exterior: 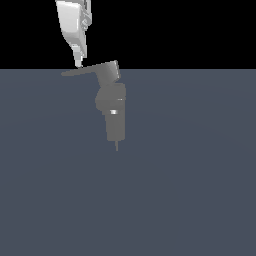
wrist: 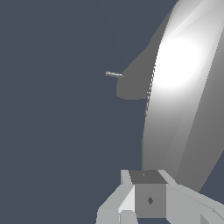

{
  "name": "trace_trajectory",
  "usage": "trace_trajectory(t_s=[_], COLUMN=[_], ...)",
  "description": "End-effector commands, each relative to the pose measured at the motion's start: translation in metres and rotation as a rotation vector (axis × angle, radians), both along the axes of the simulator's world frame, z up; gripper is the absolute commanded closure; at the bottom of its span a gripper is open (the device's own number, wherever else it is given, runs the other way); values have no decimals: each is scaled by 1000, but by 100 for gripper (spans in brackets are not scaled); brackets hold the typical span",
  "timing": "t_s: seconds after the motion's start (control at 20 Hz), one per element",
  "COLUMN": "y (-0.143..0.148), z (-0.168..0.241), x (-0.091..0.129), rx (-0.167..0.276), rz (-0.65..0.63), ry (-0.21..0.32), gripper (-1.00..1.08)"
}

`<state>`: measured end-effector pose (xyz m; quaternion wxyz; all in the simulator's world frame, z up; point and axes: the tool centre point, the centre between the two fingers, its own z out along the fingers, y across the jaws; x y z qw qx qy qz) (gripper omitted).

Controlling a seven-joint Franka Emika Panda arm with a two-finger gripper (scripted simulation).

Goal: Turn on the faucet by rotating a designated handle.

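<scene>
my gripper [exterior: 78, 63] comes down from above, its fingertips still above and behind the handle [exterior: 90, 70], close to the tapered free end. in the exterior view the fingers look drawn together into one narrow tip, but i cannot tell for sure whether they are clenched or slightly parted; they do not appear to be wrapped around the lever, only close to it without touching. in the wrist view the handle [wrist: 183, 105] fills the space right ahead of my fingers [wrist: 131, 205] as a broad pale blade.

the relation that matters: the lever's long axis runs away from my tip toward the exterior view's right, rising slightly to the boxy hub [exterior: 111, 70]. so i sit at the far end of the lever arm, where a sideways push should turn it most easily, i judge.

further off, below the hub, the faucet [exterior: 112, 107] body narrows to its boxy spout and thin tip, pointing away from me. in the wrist view only a dark part of it [wrist: 131, 85] and the thin tip show past the lever.

no containers are visible anywhere, only the plain grey floor [exterior: 200, 190]
</scene>
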<state>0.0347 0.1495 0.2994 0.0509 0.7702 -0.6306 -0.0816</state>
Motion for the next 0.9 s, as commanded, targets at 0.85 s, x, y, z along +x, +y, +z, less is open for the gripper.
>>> trace_trajectory(t_s=[0.85], y=[20], z=[-37], x=[18], rx=[-64], rz=[-134], ry=[7], gripper=[108])
